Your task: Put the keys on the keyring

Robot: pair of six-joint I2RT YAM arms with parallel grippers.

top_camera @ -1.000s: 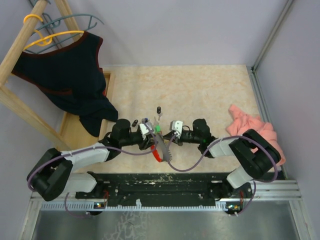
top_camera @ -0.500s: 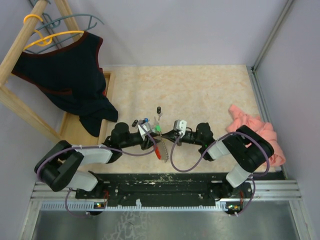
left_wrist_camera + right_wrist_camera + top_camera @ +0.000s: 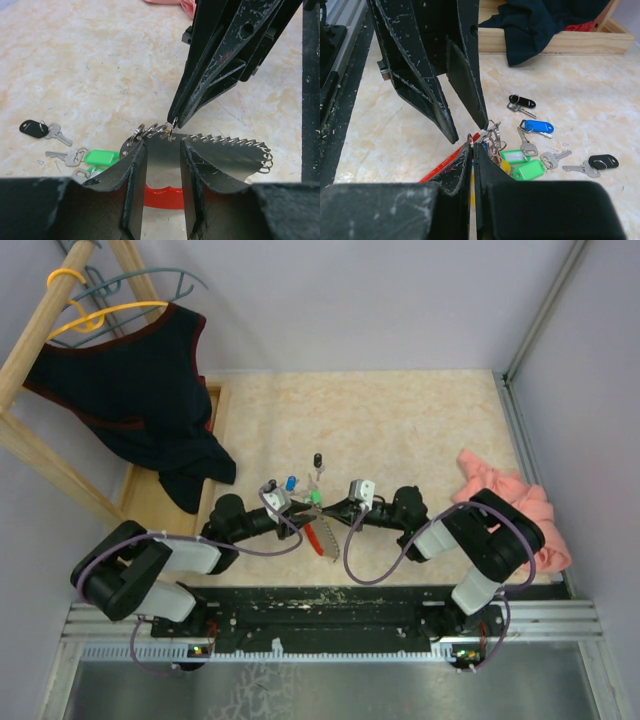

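Note:
The keyring [image 3: 225, 155] hangs over the table, grey toothed strip up and red band [image 3: 167, 197] on the near side; from above it shows as a grey strip with a red band [image 3: 315, 538]. My right gripper [image 3: 472, 145] is shut on a small wire loop at the strip's edge [image 3: 172, 131]. My left gripper [image 3: 162, 146] stands open just over the keyring, jaws apart, nothing between them. Loose keys lie beside it: a black one [image 3: 522, 101], a blue one [image 3: 538, 126], two green ones [image 3: 529, 170] and another black one [image 3: 603, 161]. A yellow tag is partly hidden behind my right fingers.
A wooden rack [image 3: 45, 330] with a dark garment [image 3: 130, 390] and hangers stands at the left. A pink cloth [image 3: 505, 502] lies at the right, beside the right arm. Walls close the table at the back and right.
My left gripper has risen a little, uncovering more of the blue key, and its jaws have narrowed a little. The keyring has been lifted and hangs steeper. The right gripper has stayed shut.

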